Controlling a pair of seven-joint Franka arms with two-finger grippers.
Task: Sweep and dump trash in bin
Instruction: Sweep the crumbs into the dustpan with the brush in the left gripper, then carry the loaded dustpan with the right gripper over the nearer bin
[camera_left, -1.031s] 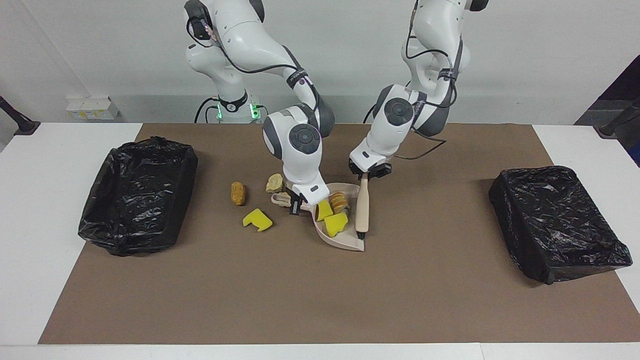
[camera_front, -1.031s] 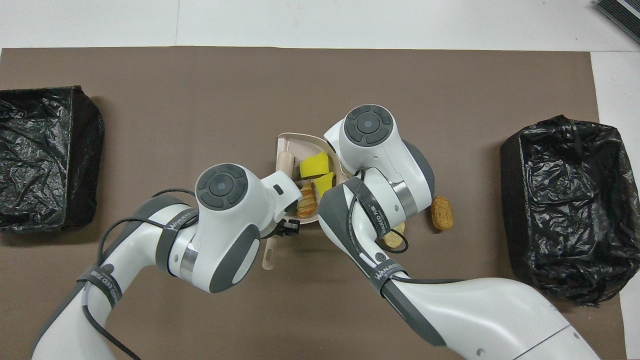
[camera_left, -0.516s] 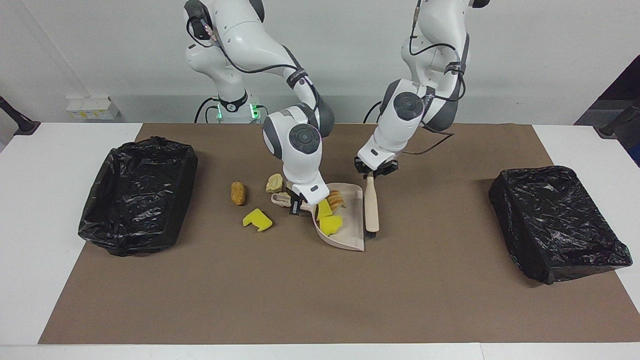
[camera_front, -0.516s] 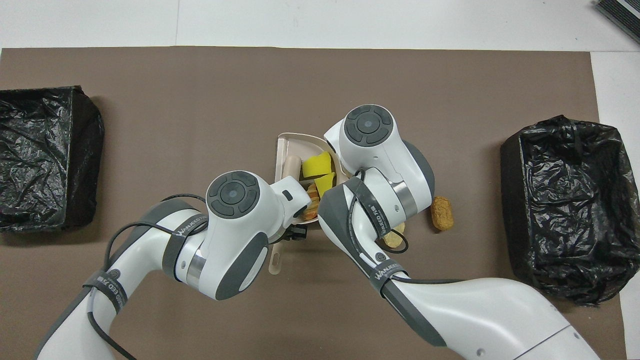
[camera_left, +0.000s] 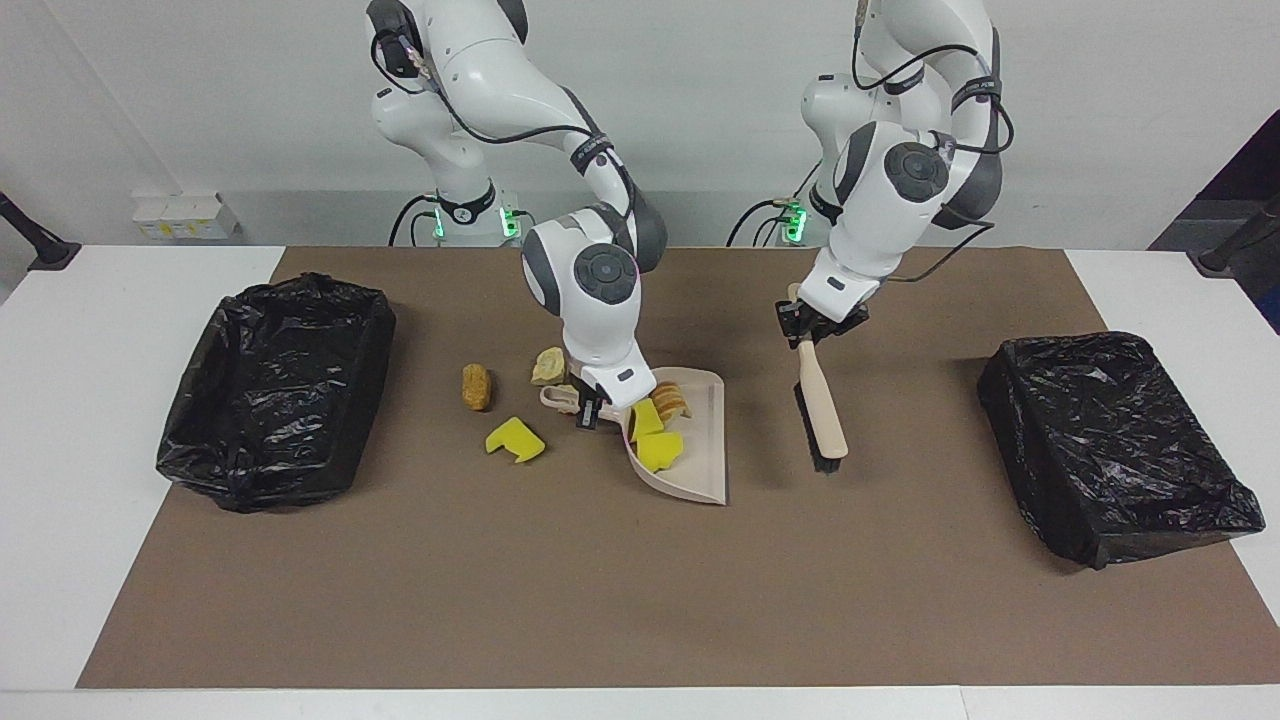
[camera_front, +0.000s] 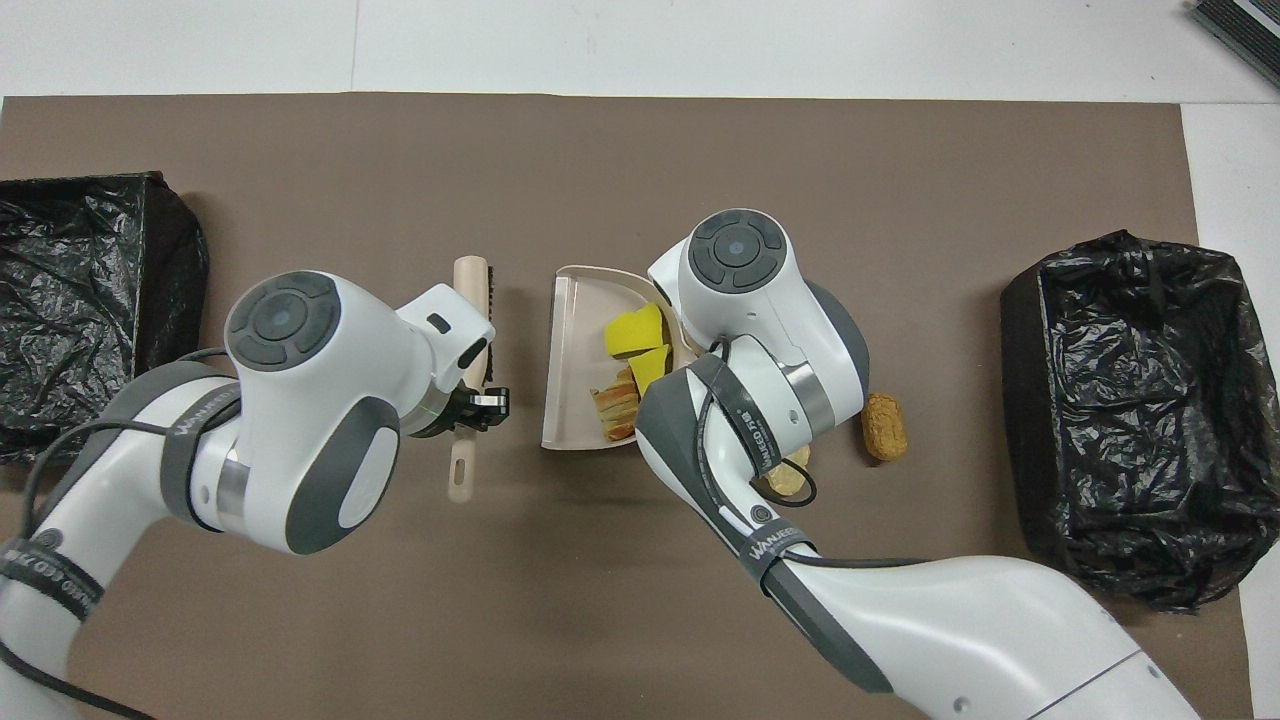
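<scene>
Left hand (camera_left: 812, 330) pinching the brush (camera_left: 822, 412), lifted over the brown mat (camera_left: 600, 590), beside the dustpan (camera_left: 700, 440) toward the left arm's end. Right hand (camera_left: 592, 412) pinching the dustpan's handle. Trash: two yellow chunks (camera_left: 655, 437) and a bread piece (camera_left: 672, 400) in the dustpan; one yellow chunk (camera_left: 514, 440), one brown piece (camera_left: 476, 386), pale lumps (camera_left: 548, 366) on the mat nearby. Black bins (camera_left: 275, 390) at both tabletop ends.

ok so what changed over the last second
The left end effector, shut on the brush, carried it out of the dustpan toward the left arm's end of the table. The right end effector stayed shut on the dustpan handle; the scraps in the pan and on the mat did not move.
</scene>
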